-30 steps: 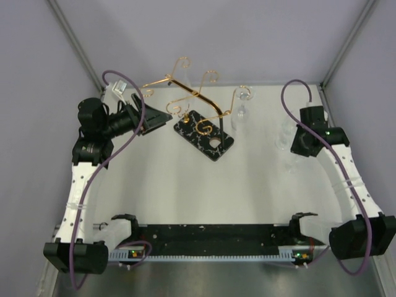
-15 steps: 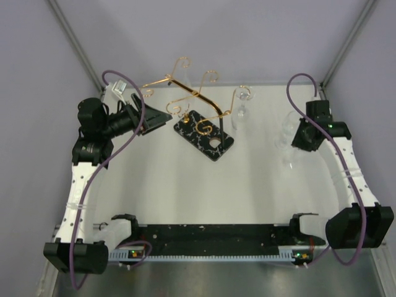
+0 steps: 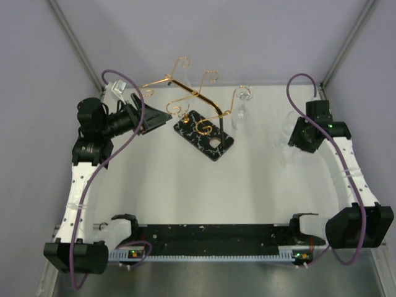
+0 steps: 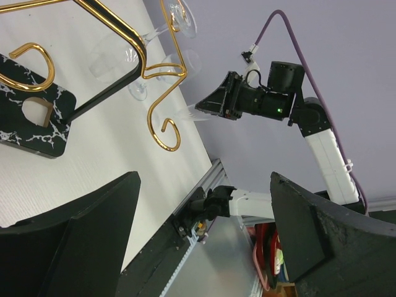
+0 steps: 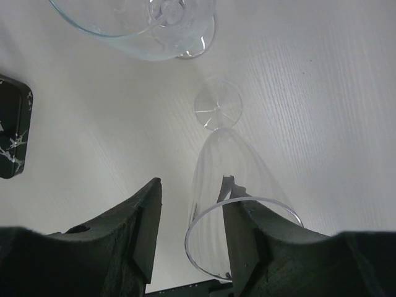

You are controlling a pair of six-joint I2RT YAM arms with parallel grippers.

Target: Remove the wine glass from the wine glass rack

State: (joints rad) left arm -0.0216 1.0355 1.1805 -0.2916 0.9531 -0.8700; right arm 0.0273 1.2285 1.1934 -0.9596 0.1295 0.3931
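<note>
Right wrist view: the wine glass (image 5: 232, 179) stands upright on the table (image 5: 322, 93), right of the wine glass rack (image 3: 204, 135), between the right gripper's (image 5: 192, 185) parted fingers, unpinched. A second glass (image 3: 244, 102) hangs from the rack's right arm, between rack and gripper. The left gripper (image 4: 204, 179), left of the rack, is spread wide and empty.
</note>
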